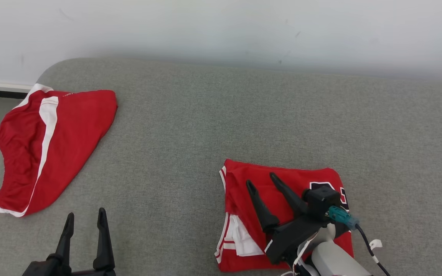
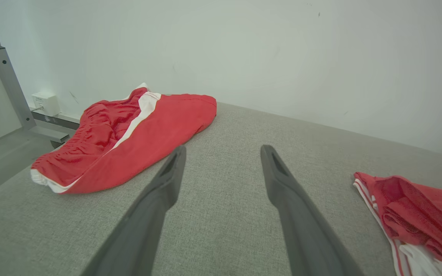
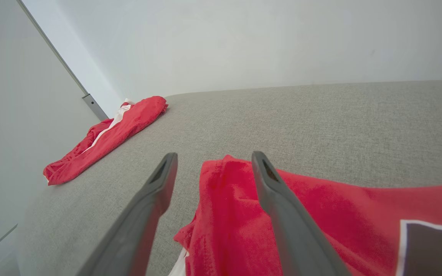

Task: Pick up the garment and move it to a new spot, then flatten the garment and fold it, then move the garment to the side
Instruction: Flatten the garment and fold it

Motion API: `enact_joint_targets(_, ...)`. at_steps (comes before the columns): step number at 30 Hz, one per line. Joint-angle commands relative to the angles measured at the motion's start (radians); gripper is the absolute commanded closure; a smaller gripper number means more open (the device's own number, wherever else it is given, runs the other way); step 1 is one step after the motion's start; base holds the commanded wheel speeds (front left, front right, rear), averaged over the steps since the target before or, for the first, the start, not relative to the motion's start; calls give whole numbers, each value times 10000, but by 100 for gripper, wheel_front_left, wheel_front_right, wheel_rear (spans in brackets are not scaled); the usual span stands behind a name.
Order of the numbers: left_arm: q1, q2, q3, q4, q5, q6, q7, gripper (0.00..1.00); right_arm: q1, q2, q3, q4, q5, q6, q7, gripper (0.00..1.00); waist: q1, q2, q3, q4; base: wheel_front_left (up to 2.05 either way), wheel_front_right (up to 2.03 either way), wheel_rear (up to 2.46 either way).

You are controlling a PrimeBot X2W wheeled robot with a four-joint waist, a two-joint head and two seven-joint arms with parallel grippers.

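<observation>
Grey fabric surface (image 1: 221, 115), bounded by white wall (image 1: 221, 27); folded red jersey (image 1: 244, 184) laid near right, overhung by right gripper (image 1: 261, 179), parted, empty; left gripper (image 1: 86, 212) parted, empty, near left; red shorts (image 1: 71, 130) far left.

the grey fabric surface (image 1: 190, 126) lies bare in a wide band between the red shorts (image 1: 48, 149) at its left edge and the folded red jersey (image 1: 240, 195) at the near right. its far right is bare too. a white wall (image 1: 221, 27) closes the far side. the right gripper (image 1: 261, 179) hangs over the jersey, jaws apart.
</observation>
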Motion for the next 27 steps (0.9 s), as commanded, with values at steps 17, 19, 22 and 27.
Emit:
enact_joint_targets(17,131,-14,162,-3,118,-7,-32,0,1622,-1391,-3008,-3068,-518,-28,-197,0,0,0,-379,-686,0,0,0)
enact_joint_targets(19,143,-14,151,-19,119,-6,-32,0,1786,-1399,-3227,-3211,-584,-28,-199,0,0,0,-391,-700,0,0,0)
enact_joint_targets(22,210,-14,126,-40,146,-3,-32,0,2290,-1295,-3868,-3594,-758,-28,-198,0,0,0,-453,-744,0,0,0)
enact_joint_targets(27,226,-12,150,-27,244,-41,-32,0,3032,-1075,-4458,-4071,-960,-28,-201,0,0,0,-525,-785,0,0,0)
